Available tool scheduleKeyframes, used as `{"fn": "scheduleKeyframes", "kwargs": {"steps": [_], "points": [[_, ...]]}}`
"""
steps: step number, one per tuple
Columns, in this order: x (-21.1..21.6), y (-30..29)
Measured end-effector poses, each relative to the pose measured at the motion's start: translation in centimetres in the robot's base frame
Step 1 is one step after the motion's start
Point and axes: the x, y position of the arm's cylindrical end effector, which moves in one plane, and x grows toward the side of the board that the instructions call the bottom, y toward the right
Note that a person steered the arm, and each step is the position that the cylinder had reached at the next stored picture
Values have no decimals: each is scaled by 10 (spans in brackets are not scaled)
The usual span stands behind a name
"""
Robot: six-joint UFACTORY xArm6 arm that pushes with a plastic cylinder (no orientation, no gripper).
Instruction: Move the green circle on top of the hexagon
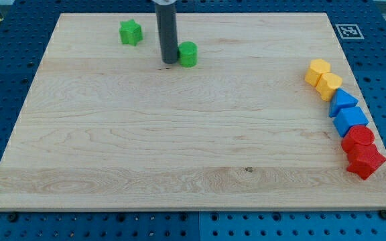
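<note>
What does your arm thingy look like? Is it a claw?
No claw here. You can only see a straight, round rod, dark grey to black and smooth, entering from the view's top. A paler metal collar sits where it leaves the picture. My tip ends flat. No cables or markings show.
</note>
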Motion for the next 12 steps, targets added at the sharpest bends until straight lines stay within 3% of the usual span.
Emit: {"fn": "scheduleKeyframes", "kwargs": {"steps": [5, 9, 11, 12], "points": [[-2, 9], [-3, 79], [-3, 81], [-3, 115]]}}
